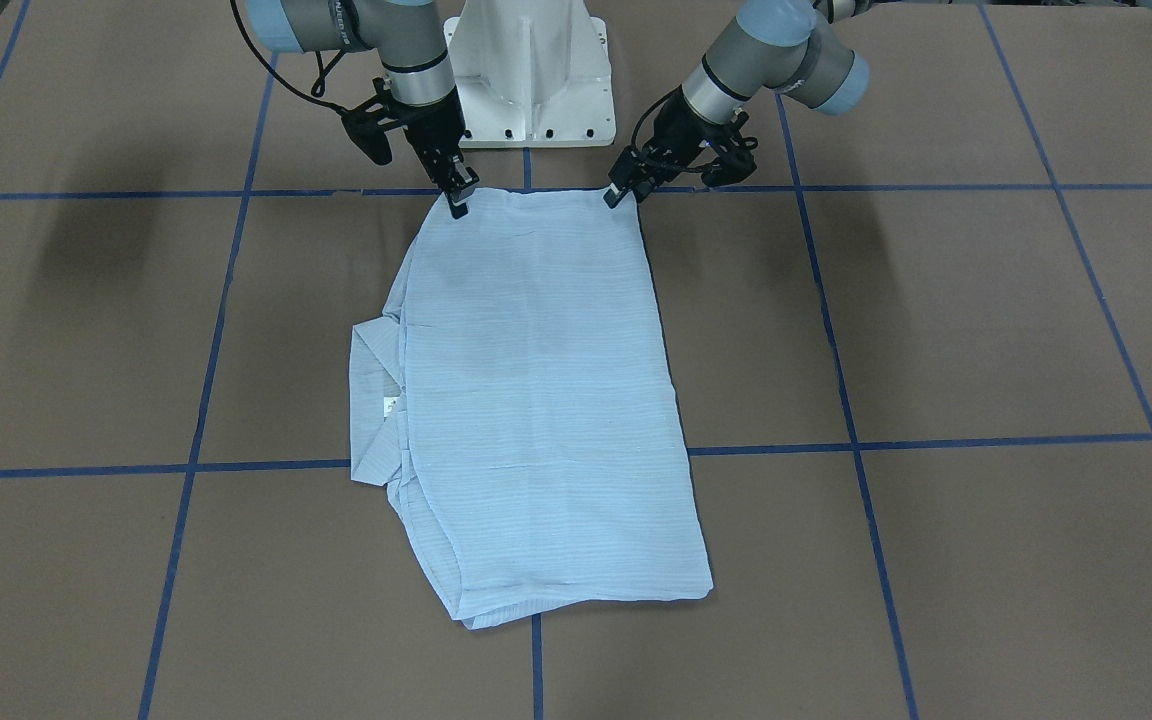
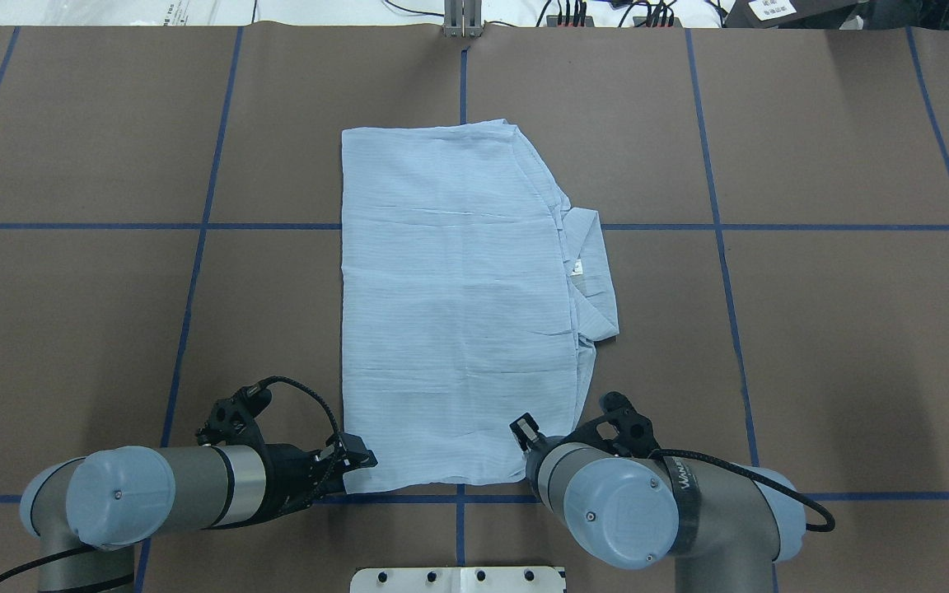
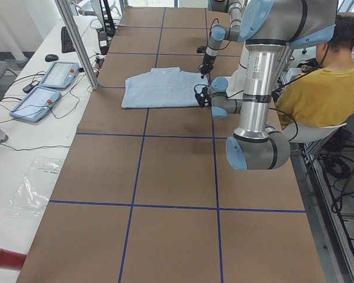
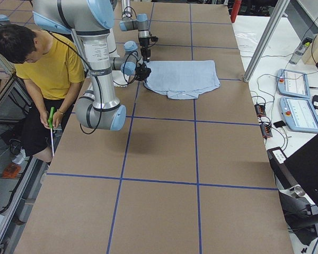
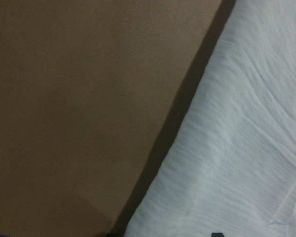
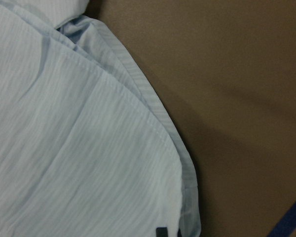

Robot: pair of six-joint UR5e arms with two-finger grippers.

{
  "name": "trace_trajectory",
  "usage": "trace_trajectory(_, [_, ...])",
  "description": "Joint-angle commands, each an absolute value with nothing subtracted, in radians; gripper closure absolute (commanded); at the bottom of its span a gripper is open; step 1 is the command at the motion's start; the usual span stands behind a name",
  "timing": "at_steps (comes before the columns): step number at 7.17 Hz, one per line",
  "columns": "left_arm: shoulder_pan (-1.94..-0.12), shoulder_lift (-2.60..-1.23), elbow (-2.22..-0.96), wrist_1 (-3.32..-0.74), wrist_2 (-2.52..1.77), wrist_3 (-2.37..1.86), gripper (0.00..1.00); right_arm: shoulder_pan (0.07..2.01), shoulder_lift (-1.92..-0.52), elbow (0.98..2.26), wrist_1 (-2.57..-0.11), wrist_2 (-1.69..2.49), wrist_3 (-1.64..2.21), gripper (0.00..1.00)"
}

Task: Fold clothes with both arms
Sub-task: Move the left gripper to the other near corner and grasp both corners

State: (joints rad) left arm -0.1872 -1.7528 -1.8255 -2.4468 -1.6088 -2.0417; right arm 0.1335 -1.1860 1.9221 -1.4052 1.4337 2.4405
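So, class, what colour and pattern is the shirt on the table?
The shirt is light blue with fine stripes, clearest in the right wrist view.

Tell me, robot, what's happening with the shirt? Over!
Left gripper and right gripper at shirt's robot-side corners, grip unclear. Shirt folded flat, collar poking out. Nothing seen blocking.

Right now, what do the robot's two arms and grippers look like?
Both the left arm and right arm are silver metal tubes with grey joints and light blue end caps. The left gripper and right gripper are black, two-fingered, each with a looping black cable. A black band with white lettering wraps the right arm.
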Motion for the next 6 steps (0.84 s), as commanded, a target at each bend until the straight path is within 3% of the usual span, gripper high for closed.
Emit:
trace_trajectory(1, [-0.187, -1.752, -1.825, -2.447, -1.608, -2.042, 0.66, 0.133, -1.187, 1.922, -1.405, 1.433, 2.441, 1.0])
trace_trajectory(2, [-0.186, -1.747, -1.825, -2.442, -1.608, -2.042, 0.92, 0.133, -1.187, 1.921, -1.405, 1.433, 2.441, 1.0])
trace_trajectory(3, [-0.184, -1.746, -1.824, -2.439, -1.609, -2.036, 1.0, 0.132, -1.189, 1.921, -1.405, 1.431, 2.441, 1.0])
trace_trajectory(6, [-0.183, -1.753, -1.886, -2.439, -1.611, -2.045, 1.0, 0.14, -1.206, 2.007, -1.417, 1.437, 2.441, 1.0])
